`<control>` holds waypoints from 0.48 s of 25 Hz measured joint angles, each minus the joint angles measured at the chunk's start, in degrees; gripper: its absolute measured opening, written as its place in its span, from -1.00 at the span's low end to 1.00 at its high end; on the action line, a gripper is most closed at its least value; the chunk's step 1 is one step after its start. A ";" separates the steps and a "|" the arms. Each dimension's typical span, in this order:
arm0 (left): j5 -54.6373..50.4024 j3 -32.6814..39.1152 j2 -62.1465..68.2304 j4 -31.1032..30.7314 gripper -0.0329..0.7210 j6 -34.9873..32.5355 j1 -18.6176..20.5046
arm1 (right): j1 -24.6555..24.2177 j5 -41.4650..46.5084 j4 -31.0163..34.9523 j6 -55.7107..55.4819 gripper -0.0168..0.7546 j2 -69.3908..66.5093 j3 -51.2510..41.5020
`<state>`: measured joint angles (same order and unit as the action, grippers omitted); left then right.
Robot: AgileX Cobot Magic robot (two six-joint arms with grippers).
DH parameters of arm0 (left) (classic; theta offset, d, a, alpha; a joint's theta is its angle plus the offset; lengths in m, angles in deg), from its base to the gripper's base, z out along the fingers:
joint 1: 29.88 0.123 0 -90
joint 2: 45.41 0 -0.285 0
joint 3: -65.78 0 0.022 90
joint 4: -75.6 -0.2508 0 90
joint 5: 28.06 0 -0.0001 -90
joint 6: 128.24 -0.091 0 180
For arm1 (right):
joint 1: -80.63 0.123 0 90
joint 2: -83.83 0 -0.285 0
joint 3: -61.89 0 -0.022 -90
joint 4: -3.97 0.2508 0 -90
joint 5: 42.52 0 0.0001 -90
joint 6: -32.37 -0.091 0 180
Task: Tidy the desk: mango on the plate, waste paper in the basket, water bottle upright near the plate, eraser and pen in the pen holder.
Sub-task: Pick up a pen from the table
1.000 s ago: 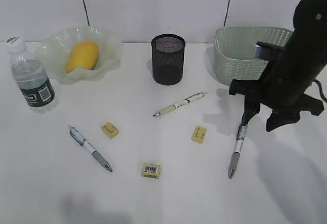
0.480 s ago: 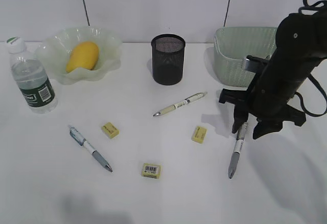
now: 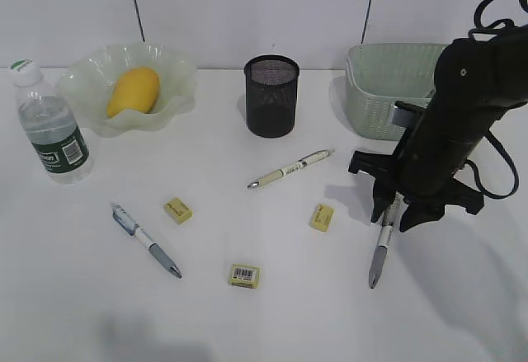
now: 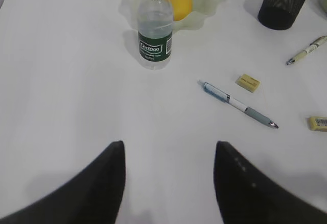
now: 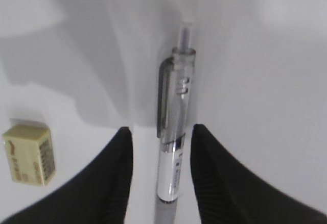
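1. The right gripper (image 5: 159, 168) straddles a grey pen (image 5: 172, 147) lying on the desk (image 3: 272, 321); its fingers (image 5: 115, 178) stand just beside the barrel, not visibly clamped.
2. A yellow eraser (image 5: 28, 154) lies near.
3. The left gripper (image 4: 168, 183) hangs open, empty.
4. The water bottle (image 4: 155, 27), label reading roughly "C'estbon", stands upright by the plate (image 3: 177, 73) with the mango (image 3: 133, 91).

Desk (image 3: 272, 321): mango (image 3: 133, 91) in the plate (image 3: 177, 73), rear left. Water bottle (image 3: 51, 127) upright, just left and in front of the plate. Pen holder (image 3: 271, 96) rear centre; basket (image 3: 388, 82) rear right. Three pens and three erasers lie scattered in front. The rightmost pen (image 3: 380, 251) lies between the right gripper (image 3: 394, 214) jaws.
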<state>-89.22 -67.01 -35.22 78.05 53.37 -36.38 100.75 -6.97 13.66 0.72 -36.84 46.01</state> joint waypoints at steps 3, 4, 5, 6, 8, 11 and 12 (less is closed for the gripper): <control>0.00 0.00 0.00 0.00 0.21 0.00 0.00 | 0.05 -0.57 0.02 -0.99 -0.18 0.00 0.00; 0.00 0.00 0.00 0.00 0.21 0.00 0.00 | 0.05 -0.61 0.02 -1.35 -0.21 0.00 0.00; 0.00 0.00 0.00 0.00 0.21 0.00 0.00 | 0.05 -0.61 0.02 -1.60 -0.22 0.00 0.00; 0.00 0.00 0.00 0.00 0.21 0.00 0.00 | 0.05 -0.61 0.02 -1.83 -0.23 0.00 0.00; 0.00 0.00 0.00 0.00 0.21 0.00 0.00 | 0.05 -0.63 0.02 -2.05 -0.24 0.00 0.00; 0.00 0.00 0.00 0.00 0.21 0.00 0.00 | 0.11 -0.68 0.02 -2.88 -0.24 0.00 0.00; 0.00 0.00 0.00 0.00 0.21 0.00 0.00 | 0.11 -0.68 -0.03 -3.08 -0.24 0.00 0.00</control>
<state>-89.22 -67.01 -35.22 78.05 53.37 -36.38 100.87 -7.65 13.62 -2.36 -36.84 46.01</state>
